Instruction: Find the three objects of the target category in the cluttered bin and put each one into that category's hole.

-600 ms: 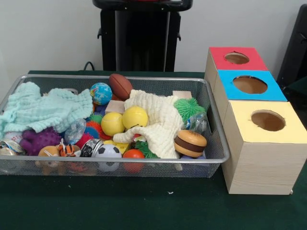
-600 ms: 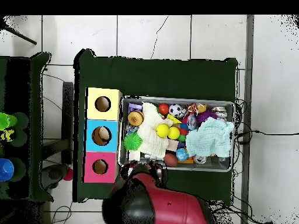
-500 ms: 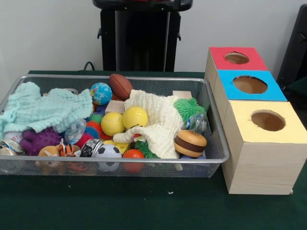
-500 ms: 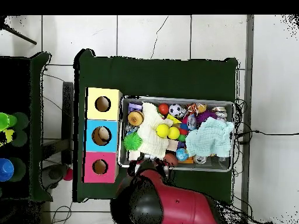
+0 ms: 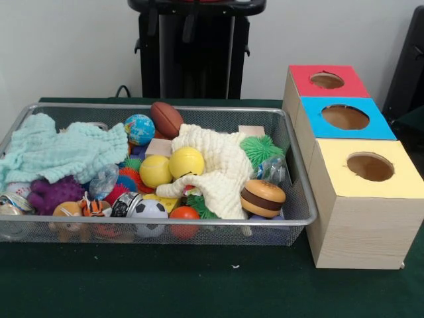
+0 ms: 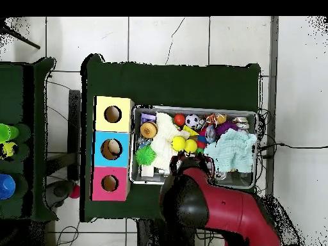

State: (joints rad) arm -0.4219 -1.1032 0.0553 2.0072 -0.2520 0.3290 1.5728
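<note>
1. Front view: my claw [image 5: 171,23] shows only as two dark tips at the top edge, in front of my pedestal; half a second ago nothing showed there. I cannot tell how wide it stands. The cluttered bin [image 5: 299,192] lies untouched. At its near left corner the tan-brown plush [image 5: 67,211] sits just beside the orange striped plush [image 5: 95,207], against the mesh, below the purple spiky ball [image 5: 53,193]. I cannot find a third plush; it may lie under the mint cloth [image 5: 59,151] or the cream cloth [image 5: 222,169]. The red-faced hole [image 5: 327,80] is on the farthest box.

2. Overhead view: my arm [image 6: 214,208] has swung from the table's edge over the bin's near rim, covering the football. I judge the search is only beginning; nothing is picked yet.
</note>
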